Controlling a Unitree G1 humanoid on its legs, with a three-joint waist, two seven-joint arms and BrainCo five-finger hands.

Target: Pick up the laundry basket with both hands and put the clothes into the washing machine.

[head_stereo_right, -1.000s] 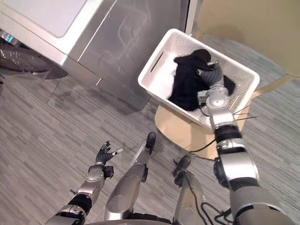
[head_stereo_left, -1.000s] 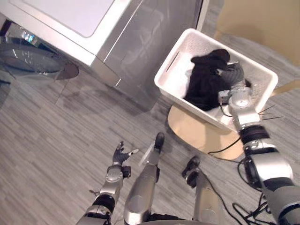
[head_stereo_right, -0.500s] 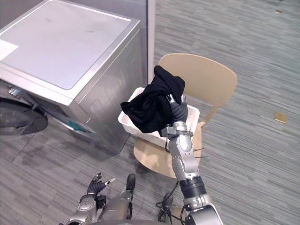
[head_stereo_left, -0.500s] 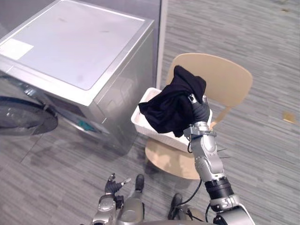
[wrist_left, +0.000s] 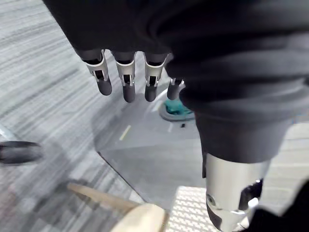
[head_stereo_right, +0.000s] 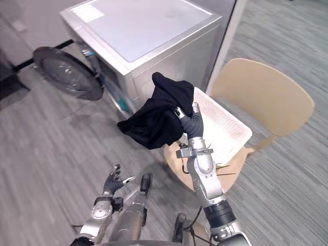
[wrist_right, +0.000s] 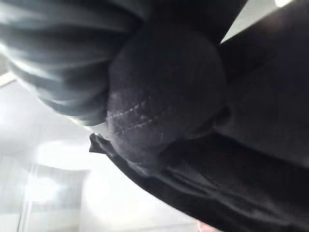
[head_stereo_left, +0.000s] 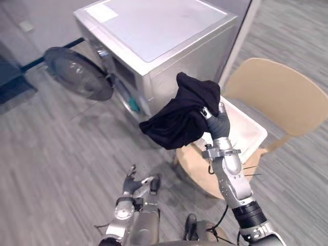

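While the left robot hand [head_stereo_left: 132, 187] hangs loose-fingered, the right robot hand [head_stereo_left: 218, 124] clutches a black garment [head_stereo_left: 179, 118].

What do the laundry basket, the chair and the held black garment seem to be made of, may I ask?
Laundry basket: white matte plastic, seemingly, with perforated walls.
Chair: probably light plywood, smooth curved tan back.
Black garment: soft cloth, matte, draping in folds.

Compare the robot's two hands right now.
The right hand is raised high; the left hand hangs lower, well above the floor. The right hand's fingers clutch a black garment; the left hand's fingers are spread and hold nothing. Neither hand touches the basket.
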